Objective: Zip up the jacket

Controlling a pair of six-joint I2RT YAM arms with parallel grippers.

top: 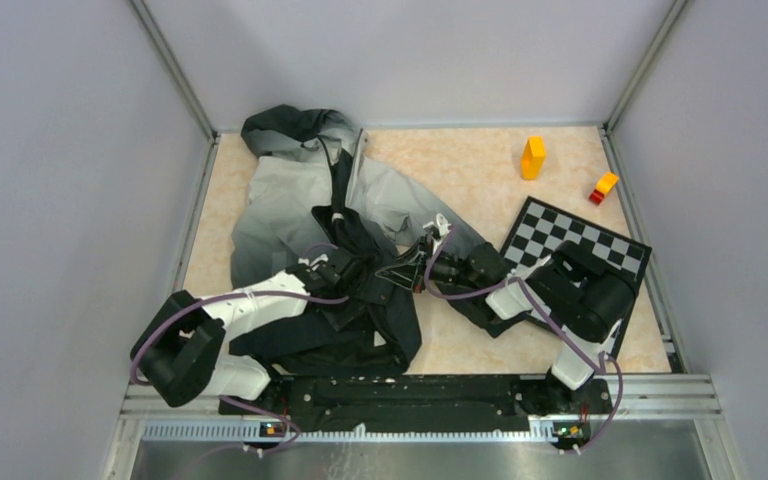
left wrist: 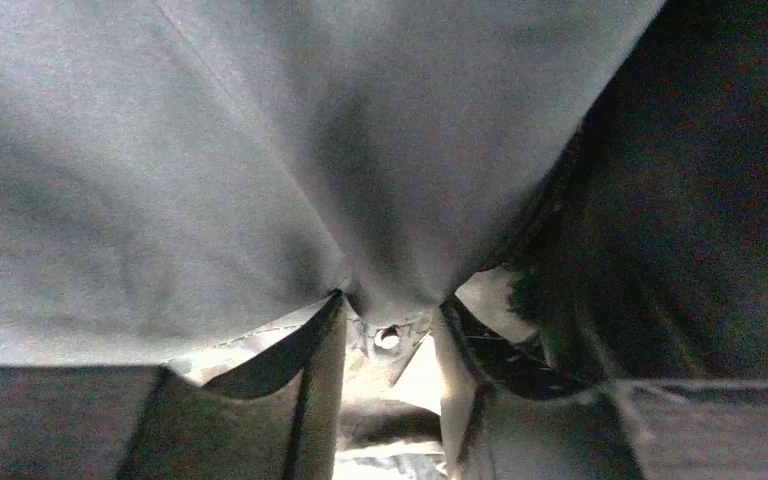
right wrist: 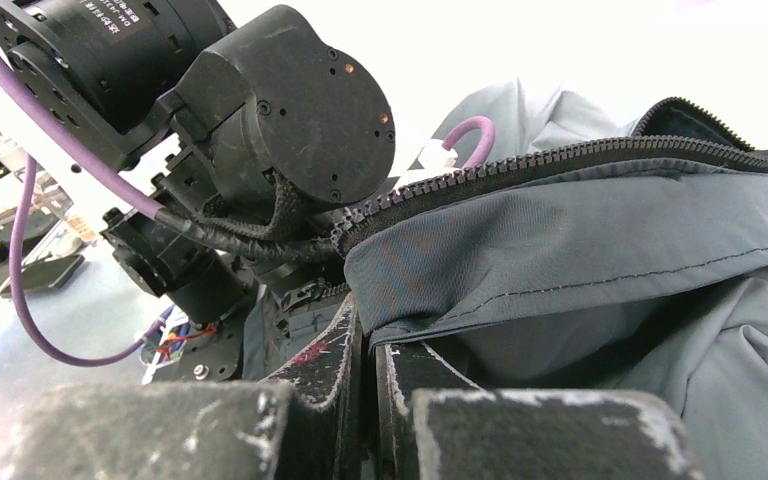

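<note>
The jacket (top: 300, 210) lies crumpled on the left half of the table, with its dark hood at the back and its black hem near the arm bases. My left gripper (top: 370, 272) reaches into the dark front fabric. In the left wrist view its fingers (left wrist: 322, 380) are closing on a gathered fold of grey fabric (left wrist: 260, 150), with a small metal eyelet (left wrist: 388, 338) just below it. My right gripper (top: 420, 268) faces it from the right. In the right wrist view it (right wrist: 368, 325) is shut on the jacket's edge (right wrist: 480, 300), just below the dark zipper teeth (right wrist: 520, 165).
A black-and-white checkerboard (top: 600, 240) lies under the right arm. A yellow block (top: 532, 157) and a yellow-and-red block (top: 604, 187) stand at the back right. Grey walls enclose the table. The left arm's wrist (right wrist: 290, 110) sits close in front of the right gripper.
</note>
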